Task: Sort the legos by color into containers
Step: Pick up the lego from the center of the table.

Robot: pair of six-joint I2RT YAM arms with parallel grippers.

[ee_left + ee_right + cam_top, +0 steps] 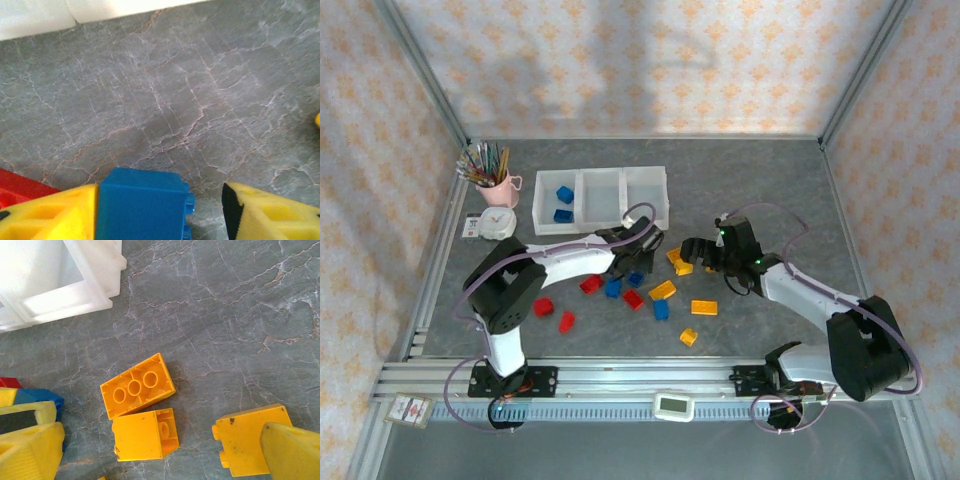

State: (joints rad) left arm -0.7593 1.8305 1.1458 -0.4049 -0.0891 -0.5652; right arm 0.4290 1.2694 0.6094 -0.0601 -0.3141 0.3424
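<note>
Blue brick [142, 205] sat between the left gripper's [160, 215] part-open fingers, touching one, clear of the other, containers [578, 195] just beyond, far side; right gripper [160, 435] hung spread wide over yellow bricks [137, 385].

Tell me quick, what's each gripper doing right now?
Left gripper: open around a blue lego, not clamped yet.
Right gripper: open, holding nothing.

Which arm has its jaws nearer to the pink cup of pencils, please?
Left. In the top view, the left arm has its jaws to the lower right of the pink cup; the right arm has its jaws farther right still.
</note>
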